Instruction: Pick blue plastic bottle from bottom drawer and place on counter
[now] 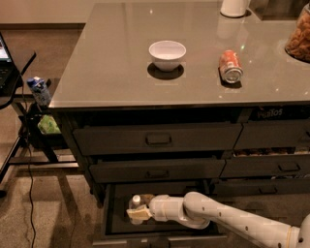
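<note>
The bottom drawer (116, 227) stands pulled open under the counter (111, 63). The blue plastic bottle (136, 202), a small clear bottle with a white cap, stands upright in the drawer's left part. My gripper (138, 213) reaches into the drawer from the right on a white arm and is shut on the bottle's body, with a pale finger across its lower half. The bottle's base shows just below the finger.
A white bowl (167, 54) and a red soda can (230, 66) lying on its side are on the counter. A white vessel (234, 7) stands at the back. A blue-capped bottle (38, 90) sits on a side stand at left. Two shut drawers (157, 139) are above.
</note>
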